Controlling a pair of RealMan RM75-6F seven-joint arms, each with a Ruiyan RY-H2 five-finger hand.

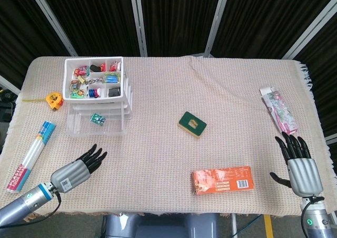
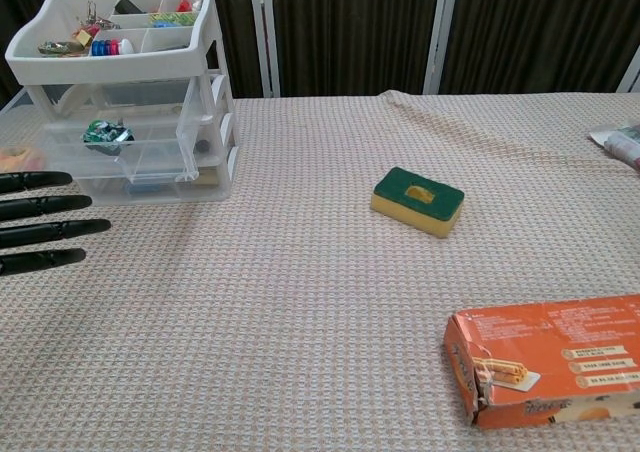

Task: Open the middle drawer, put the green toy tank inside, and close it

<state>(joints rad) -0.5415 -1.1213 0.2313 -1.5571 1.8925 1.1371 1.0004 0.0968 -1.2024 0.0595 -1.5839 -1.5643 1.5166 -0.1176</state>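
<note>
left hand (image 1: 73,169) fingers spread, chest view crops palm | right hand (image 1: 300,167) fingers spread, empty

A woven beige cloth (image 1: 158,143) covers the counter. Near its middle lies a green and yellow sponge (image 1: 192,125), tilted. Nearer the front edge, an orange box (image 1: 222,180) lies flat, its left end torn open in the chest view. At the right edge rests a flowered packet (image 1: 279,110). On the left, a yellow tape measure (image 1: 54,99) sits just beside the white organizer tray (image 1: 95,79) of small trinkets, and a long plastic-wrapped pack (image 1: 30,155) lies near the left edge.
</note>
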